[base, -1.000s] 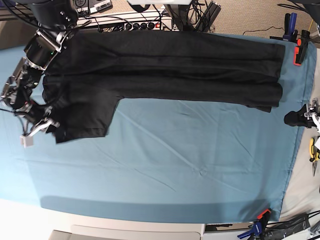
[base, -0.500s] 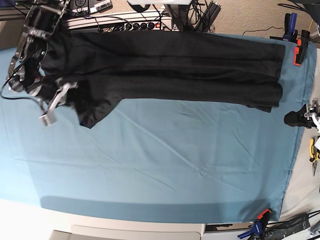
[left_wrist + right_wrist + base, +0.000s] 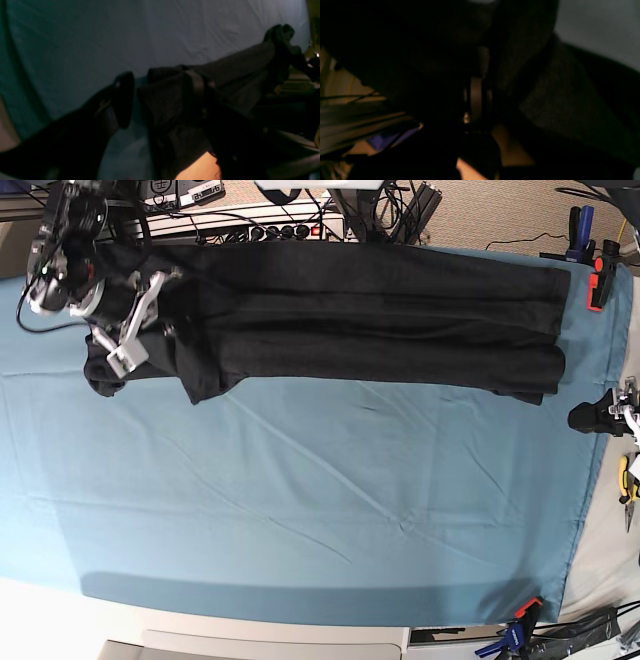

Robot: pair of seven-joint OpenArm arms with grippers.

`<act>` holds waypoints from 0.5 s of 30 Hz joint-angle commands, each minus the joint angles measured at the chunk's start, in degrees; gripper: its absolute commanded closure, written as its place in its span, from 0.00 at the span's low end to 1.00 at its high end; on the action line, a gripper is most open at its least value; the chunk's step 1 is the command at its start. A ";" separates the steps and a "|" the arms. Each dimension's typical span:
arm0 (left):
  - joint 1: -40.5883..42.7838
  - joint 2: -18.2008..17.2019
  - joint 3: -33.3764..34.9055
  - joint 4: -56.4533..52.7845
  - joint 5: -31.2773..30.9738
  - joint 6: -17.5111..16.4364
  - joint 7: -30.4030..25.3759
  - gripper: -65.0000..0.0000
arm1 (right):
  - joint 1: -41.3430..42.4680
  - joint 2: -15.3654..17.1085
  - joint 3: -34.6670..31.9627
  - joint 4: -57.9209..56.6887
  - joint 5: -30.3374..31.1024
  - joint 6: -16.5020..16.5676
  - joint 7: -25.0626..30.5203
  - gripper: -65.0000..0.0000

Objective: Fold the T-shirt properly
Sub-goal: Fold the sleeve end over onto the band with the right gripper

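The dark T-shirt (image 3: 380, 320) lies folded into a long band along the far side of the teal cloth sheet (image 3: 330, 500). At its left end in the base view, my right gripper (image 3: 168, 285) is shut on a sleeve, which hangs as a dark flap (image 3: 195, 380) over the band. The right wrist view is very dark: the right gripper (image 3: 476, 82) shows pressed fingers with T-shirt (image 3: 557, 100) knit around them. My left gripper (image 3: 590, 418) rests off the shirt's right end. In the left wrist view the left gripper (image 3: 157, 82) is open, with the T-shirt (image 3: 237, 65) end just beyond it.
An orange-and-black clamp (image 3: 597, 280) pins the sheet at the far right corner and a blue clamp (image 3: 520, 625) at the near right. Pliers (image 3: 627, 480) lie at the right edge. A power strip and cables (image 3: 250, 225) run behind the table.
My right gripper has carried the sleeve from the near left side up and to the right, onto the shirt's folded band. The left arm has not moved.
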 commanded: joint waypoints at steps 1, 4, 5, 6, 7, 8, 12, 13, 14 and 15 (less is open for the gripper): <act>-1.27 -1.92 -0.50 0.70 -1.34 -0.24 -0.38 0.51 | -0.90 0.90 0.39 1.77 0.98 0.08 0.98 1.00; -1.27 -1.92 -0.50 0.70 -1.34 -0.39 -0.38 0.51 | -3.93 0.90 0.39 3.54 0.96 0.08 0.96 1.00; -1.27 -1.92 -0.50 0.70 -1.34 -0.39 -0.38 0.51 | -4.70 0.92 0.39 3.89 0.96 0.08 0.94 1.00; -1.27 -1.92 -0.50 0.70 -1.34 -0.39 -0.38 0.51 | -5.38 0.92 0.39 4.07 0.96 0.08 0.87 1.00; -1.27 -1.90 -0.50 0.70 -1.34 -0.39 -0.38 0.51 | -5.97 0.92 0.39 4.13 0.94 0.08 0.59 1.00; -1.27 -1.92 -0.50 0.70 -1.34 -0.39 -0.38 0.51 | -6.40 0.92 0.39 4.13 0.94 0.08 0.50 1.00; -1.27 -1.92 -0.50 0.70 -1.34 -0.39 -0.38 0.51 | -7.21 0.92 0.39 4.11 0.76 0.08 -0.96 1.00; -1.27 -1.92 -0.50 0.70 -1.34 -0.39 -0.38 0.51 | -7.21 0.92 0.39 4.11 0.55 0.08 -1.42 1.00; -1.27 -1.92 -0.50 0.70 -1.34 -0.39 -0.38 0.51 | -7.19 0.92 0.39 4.11 0.11 0.08 -1.75 1.00; -1.27 -1.92 -0.50 0.70 -1.34 -0.39 -0.38 0.51 | -7.19 0.92 0.39 4.11 -0.61 0.08 -1.77 1.00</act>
